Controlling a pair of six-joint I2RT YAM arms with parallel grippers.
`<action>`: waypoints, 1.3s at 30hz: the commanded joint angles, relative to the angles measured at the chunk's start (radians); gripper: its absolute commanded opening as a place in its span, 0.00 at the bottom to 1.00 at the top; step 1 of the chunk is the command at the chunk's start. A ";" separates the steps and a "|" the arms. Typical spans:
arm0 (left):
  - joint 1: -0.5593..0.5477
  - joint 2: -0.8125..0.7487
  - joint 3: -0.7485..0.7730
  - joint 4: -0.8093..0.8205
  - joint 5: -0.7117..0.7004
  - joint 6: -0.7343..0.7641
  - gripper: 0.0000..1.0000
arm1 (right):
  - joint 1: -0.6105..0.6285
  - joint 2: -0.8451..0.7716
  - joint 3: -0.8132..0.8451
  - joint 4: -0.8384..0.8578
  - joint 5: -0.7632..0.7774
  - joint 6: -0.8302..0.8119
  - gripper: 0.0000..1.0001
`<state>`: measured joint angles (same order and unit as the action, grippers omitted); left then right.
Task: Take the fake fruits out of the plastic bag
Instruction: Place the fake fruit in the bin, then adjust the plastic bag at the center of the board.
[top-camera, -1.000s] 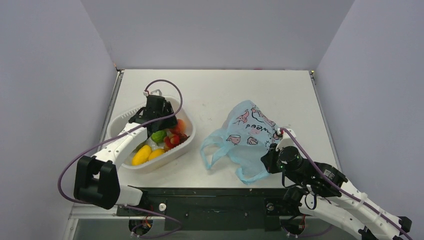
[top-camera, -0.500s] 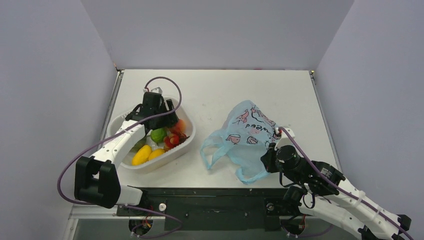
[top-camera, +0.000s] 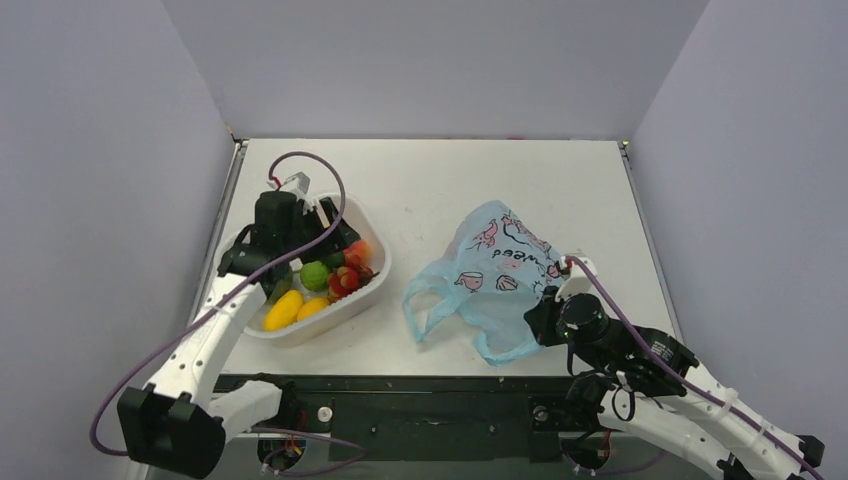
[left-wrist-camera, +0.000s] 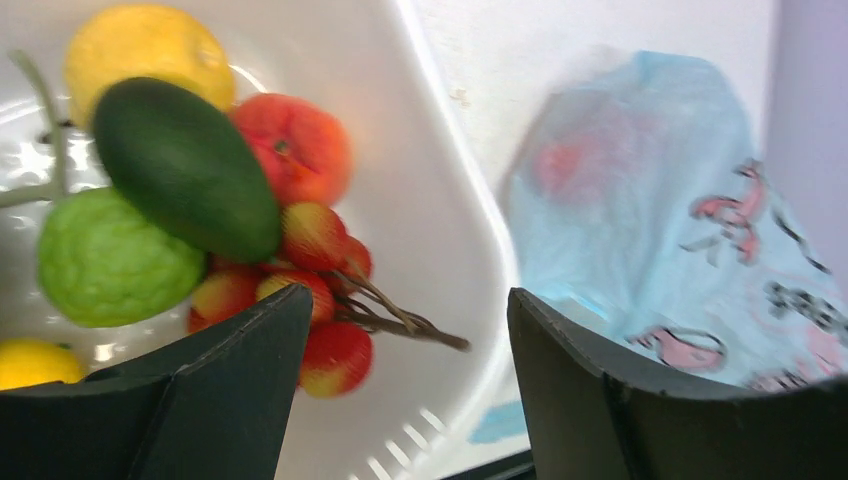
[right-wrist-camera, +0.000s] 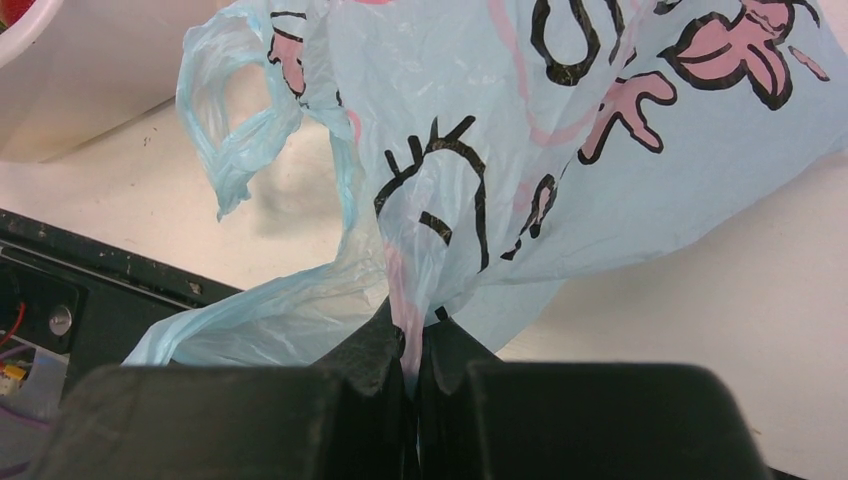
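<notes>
The light-blue plastic bag (top-camera: 495, 270) lies crumpled on the table right of centre, and also shows in the left wrist view (left-wrist-camera: 650, 200). My right gripper (top-camera: 540, 318) is shut on a pinched fold of the bag (right-wrist-camera: 560, 130) at its near edge. The bag's inside is hidden. The fake fruits lie in a white slotted tub (top-camera: 370, 290): a dark green oblong one (left-wrist-camera: 185, 165), a round red piece (left-wrist-camera: 300, 145) and a red berry cluster (left-wrist-camera: 310, 290). My left gripper (left-wrist-camera: 410, 390) hangs open and empty above the tub's right half (top-camera: 320, 232).
A lime-green piece (left-wrist-camera: 105, 260) and yellow pieces (top-camera: 283, 310) also lie in the tub. The tub's rim (left-wrist-camera: 450, 150) stands between my left gripper and the bag. The table's black front edge (top-camera: 420, 385) runs just below the bag's handles.
My left gripper has drawn back to the left and risen over the tub, staying open. The right gripper keeps its hold on the bag and has barely moved.
</notes>
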<state>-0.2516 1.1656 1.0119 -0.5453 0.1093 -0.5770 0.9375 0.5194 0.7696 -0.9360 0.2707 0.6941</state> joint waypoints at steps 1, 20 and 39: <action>-0.006 -0.179 -0.121 0.166 0.233 -0.180 0.69 | 0.004 0.015 0.033 0.037 0.026 0.008 0.00; -0.366 -0.206 -0.232 0.441 0.413 -0.136 0.65 | 0.034 0.439 0.364 0.247 -0.110 -0.024 0.00; -0.627 -0.053 -0.306 0.639 0.111 -0.118 0.49 | 0.057 0.306 0.147 0.100 -0.033 0.224 0.00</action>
<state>-0.8192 1.0676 0.7193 -0.0277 0.3912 -0.7013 0.9829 0.8433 0.9405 -0.8169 0.2070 0.8791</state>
